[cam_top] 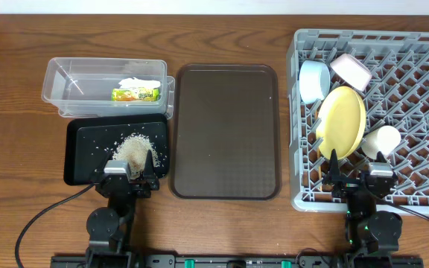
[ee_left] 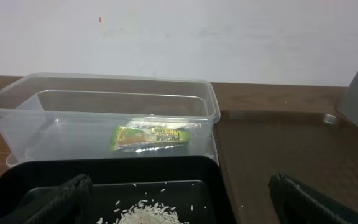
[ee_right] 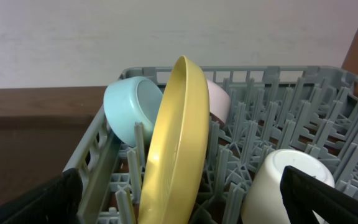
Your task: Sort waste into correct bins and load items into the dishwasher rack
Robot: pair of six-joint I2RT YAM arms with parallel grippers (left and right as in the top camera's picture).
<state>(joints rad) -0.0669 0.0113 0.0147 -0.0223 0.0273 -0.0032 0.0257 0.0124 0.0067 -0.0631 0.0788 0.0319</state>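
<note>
The clear tub (cam_top: 73, 82) holds the white-and-green wrapper (cam_top: 136, 92), which also shows in the left wrist view (ee_left: 151, 135). The rice heap (cam_top: 134, 149) lies in the black tray (cam_top: 84, 160). The yellow plate (cam_top: 341, 123) stands on edge in the grey rack (cam_top: 423, 74), with the light blue bowl (cam_top: 313, 80), the white bowl (cam_top: 350, 71) and the cup (cam_top: 382, 140) around it. My left gripper (cam_top: 131, 176) is open and empty at the black tray's near edge. My right gripper (cam_top: 356, 180) is open and empty at the rack's near wall. The chopsticks are out of view.
The large brown serving tray (cam_top: 226, 130) lies bare between the bins and the rack. The black tray sits directly in front of the clear tub. The rack fills the table's right side.
</note>
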